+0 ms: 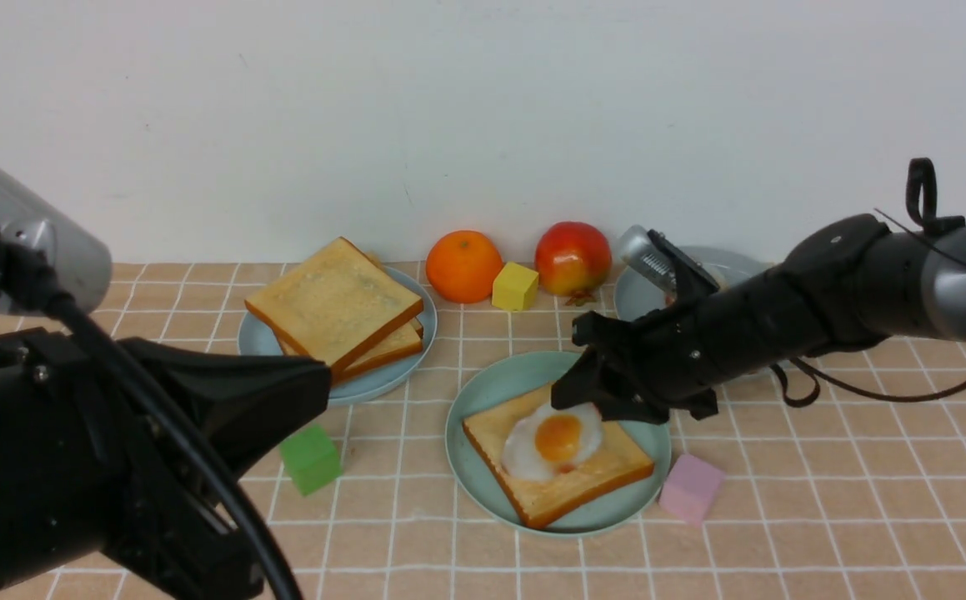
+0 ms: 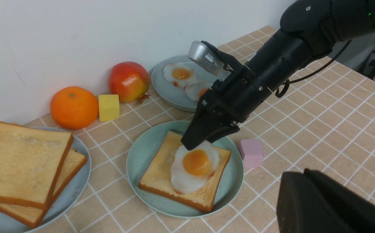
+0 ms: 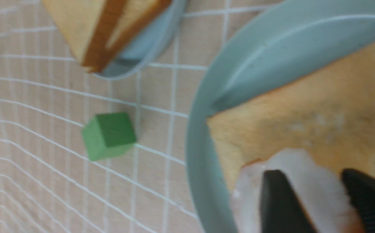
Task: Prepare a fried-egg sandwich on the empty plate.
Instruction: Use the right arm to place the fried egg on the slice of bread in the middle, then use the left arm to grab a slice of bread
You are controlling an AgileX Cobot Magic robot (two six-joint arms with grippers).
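Note:
The mint-green plate (image 1: 483,392) sits mid-table and holds one toast slice (image 1: 591,475) with a fried egg (image 1: 553,442) lying on top. My right gripper (image 1: 583,396) hovers at the egg's far edge. In the right wrist view its fingers are apart, with the egg's white (image 3: 248,191) showing between them, so it is open (image 3: 310,173). The plate (image 2: 142,155), toast (image 2: 158,174) and egg (image 2: 193,165) also show in the left wrist view. Two more toast slices (image 1: 337,304) are stacked on a blue-grey plate (image 1: 374,383) at the left. My left gripper (image 1: 316,387) is shut and empty, raised at the left front.
A second blue-grey plate (image 2: 164,87) with two fried eggs (image 2: 174,72) stands at the back right, under my right arm. An orange (image 1: 464,265), a yellow cube (image 1: 514,286) and a pomegranate (image 1: 573,258) line the wall. A green cube (image 1: 310,458) and a pink cube (image 1: 691,487) flank the mint-green plate.

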